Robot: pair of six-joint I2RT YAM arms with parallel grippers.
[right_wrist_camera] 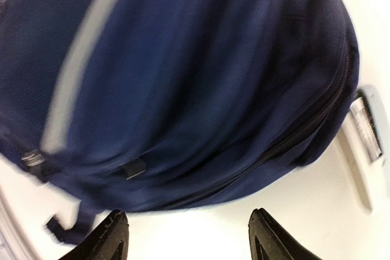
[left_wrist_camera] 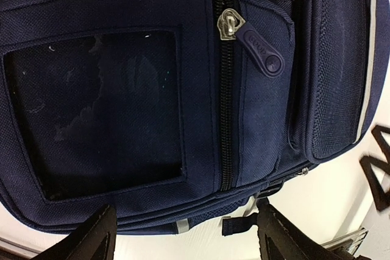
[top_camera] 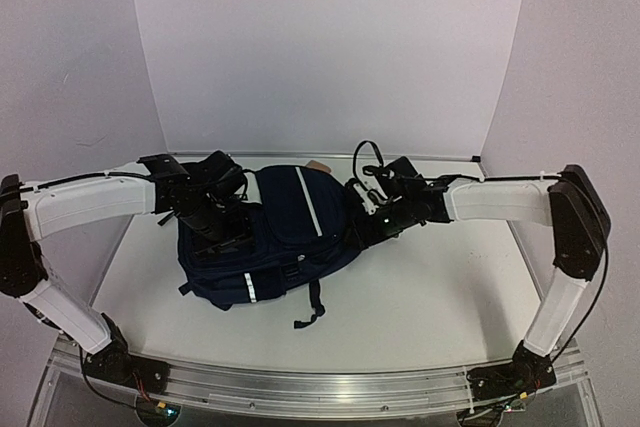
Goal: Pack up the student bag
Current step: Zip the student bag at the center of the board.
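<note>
The student bag (top_camera: 285,232) is a navy-blue backpack lying flat in the middle of the table, a pale stripe across it. My left gripper (top_camera: 222,230) hovers over its left part, open and empty. In the left wrist view (left_wrist_camera: 186,238) the jaws stand wide apart over the front pocket with its clear window (left_wrist_camera: 97,114), closed zipper and blue zipper pull (left_wrist_camera: 259,47). My right gripper (top_camera: 372,227) is at the bag's right side, open and empty. The right wrist view (right_wrist_camera: 183,238) shows the bag (right_wrist_camera: 195,77) blurred, with a closed zipper seam along its edge.
The white table (top_camera: 440,287) has tall white walls behind and at the sides. My right gripper's black cables show at the bag's far right end. A strap end (top_camera: 310,317) trails toward the near edge. A tan object (top_camera: 318,164) peeks out behind the bag.
</note>
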